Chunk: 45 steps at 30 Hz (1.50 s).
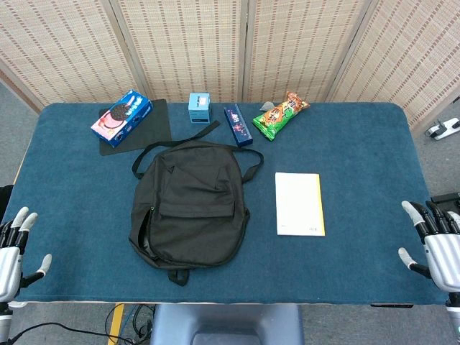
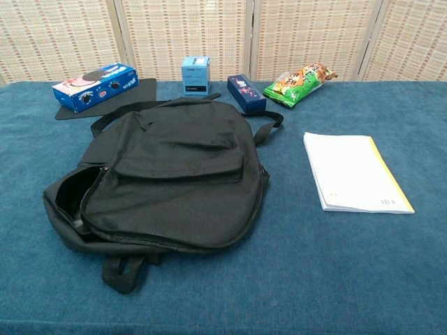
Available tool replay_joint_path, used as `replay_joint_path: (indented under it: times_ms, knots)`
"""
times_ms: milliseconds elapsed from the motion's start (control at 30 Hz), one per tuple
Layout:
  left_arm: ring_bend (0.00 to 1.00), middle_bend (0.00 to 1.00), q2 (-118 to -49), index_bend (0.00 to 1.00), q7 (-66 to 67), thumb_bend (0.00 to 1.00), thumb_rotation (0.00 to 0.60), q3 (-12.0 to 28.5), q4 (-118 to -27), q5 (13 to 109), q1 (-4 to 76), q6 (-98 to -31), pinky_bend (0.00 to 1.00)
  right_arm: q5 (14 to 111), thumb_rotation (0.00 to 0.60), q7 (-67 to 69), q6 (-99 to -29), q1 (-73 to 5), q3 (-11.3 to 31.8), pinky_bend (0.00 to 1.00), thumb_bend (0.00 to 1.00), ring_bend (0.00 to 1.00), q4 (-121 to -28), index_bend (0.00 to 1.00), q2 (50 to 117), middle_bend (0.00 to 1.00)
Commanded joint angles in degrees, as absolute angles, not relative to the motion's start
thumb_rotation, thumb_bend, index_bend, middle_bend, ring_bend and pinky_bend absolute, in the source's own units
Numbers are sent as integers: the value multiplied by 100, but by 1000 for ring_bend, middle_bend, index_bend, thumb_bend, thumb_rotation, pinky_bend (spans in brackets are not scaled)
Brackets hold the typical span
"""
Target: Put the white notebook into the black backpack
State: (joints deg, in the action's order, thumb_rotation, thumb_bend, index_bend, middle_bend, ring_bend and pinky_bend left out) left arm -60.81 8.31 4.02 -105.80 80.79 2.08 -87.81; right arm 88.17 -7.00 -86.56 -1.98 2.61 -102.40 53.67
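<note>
The notebook (image 1: 300, 203) is seen lying flat on the blue counter (image 1: 359, 144), just to the right of the backpack (image 1: 190, 201) and apart from it, its yellow edge turned away from the backpack. The backpack lies flat on its back, and in the chest view its main zip is seen parted along the left side, so that a dark opening (image 2: 70, 199) is shown there, on the side away from the notebook. Both hands are held at the near corners of the counter, well apart from the backpack: the left hand (image 1: 13, 255) is spread with nothing in it, and the right hand (image 1: 438, 241) is likewise spread and empty. Neither is shown in the chest view. No step is judged to have been begun; the reach for the notebook is the one in hand. For the next move, the right hand would need to be brought to the notebook, whose thin, flat lie calls for an edge to be lifted or slid before it can be gripped, while the opening would probably need to be held wide by the left hand.
</note>
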Motion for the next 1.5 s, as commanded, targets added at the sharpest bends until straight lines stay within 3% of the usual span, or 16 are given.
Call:
replay_joint_path:
  times_ms: [33,633,733,867,933,1133,1267,1500]
  knots:
    - [0,0,-6085,0,825,361,600,399,-10575,8085,206,-8783,0,8823,600,-706,-8657,-199,259,115,247,41,-10244,81,5366,128]
    - [0,0,-6153,4,731,361,600,425,-10493,8180,178,-8911,0,8903,600,-865,-8466,-382,304,115,247,41,-10301,81,5321,138]
    - [0,0,-6151,5,717,361,600,420,-10489,8187,175,-8909,0,8911,600,-967,-8300,-502,321,115,247,41,-10314,81,5347,142]
    - [0,0,-6146,5,706,361,600,415,-10491,8199,177,-8899,0,8933,600,-1053,-8089,-709,389,115,101,41,-10237,84,5501,177]
    - [0,0,-6143,5,696,361,600,410,-10493,8211,174,-8902,0,8919,600,-1117,-7933,-839,424,115,77,41,-10186,103,5577,183]
    - [0,0,-6110,5,606,361,600,411,-10511,8229,156,-8924,0,8831,600,-1208,-7244,-1303,472,115,79,41,-10033,128,5761,183]
    - [0,0,-6093,7,594,361,600,400,-10523,8254,136,-8951,0,8744,600,-1207,-6817,-1593,487,115,132,41,-9858,128,5993,184]
    - [0,0,-6071,9,584,361,600,389,-10558,8297,123,-8972,0,8604,600,-1193,-6365,-1986,514,115,132,41,-9379,128,6657,184]
